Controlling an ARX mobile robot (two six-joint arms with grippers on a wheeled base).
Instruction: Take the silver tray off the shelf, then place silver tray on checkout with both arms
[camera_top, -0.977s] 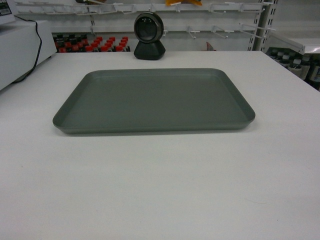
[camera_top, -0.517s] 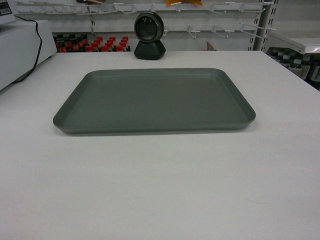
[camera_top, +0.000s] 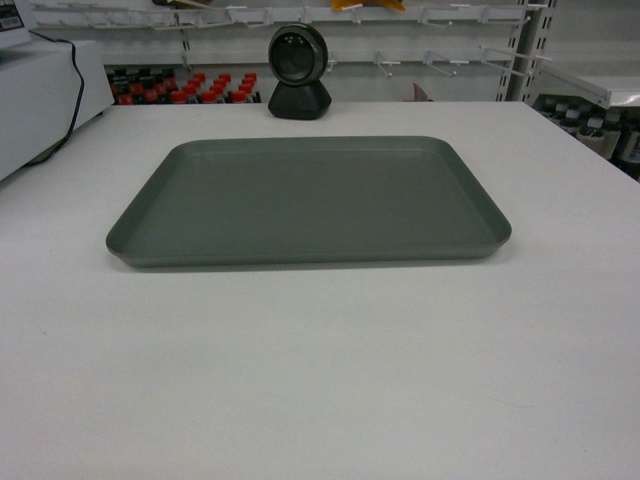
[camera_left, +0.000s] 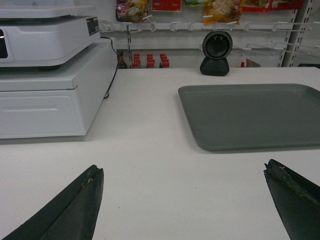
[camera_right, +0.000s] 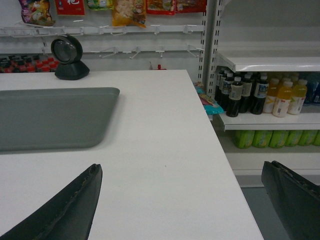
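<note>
Tray (camera_top: 308, 200) flat on bench (camera_top: 320, 380) | left tool (camera_left: 182, 200), right tool (camera_right: 182, 200) wide, empty | risk: returning tool could nudge tray

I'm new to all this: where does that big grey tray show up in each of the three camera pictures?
Head: the grey tray lies mid-picture on the checkout.
Left wrist: the tray is on the right, cut by the edge, beyond the open left gripper.
Right wrist: the tray is on the left, cut by the edge, beyond the open right gripper.
Shared landmark: the black scanner behind the tray.
</note>
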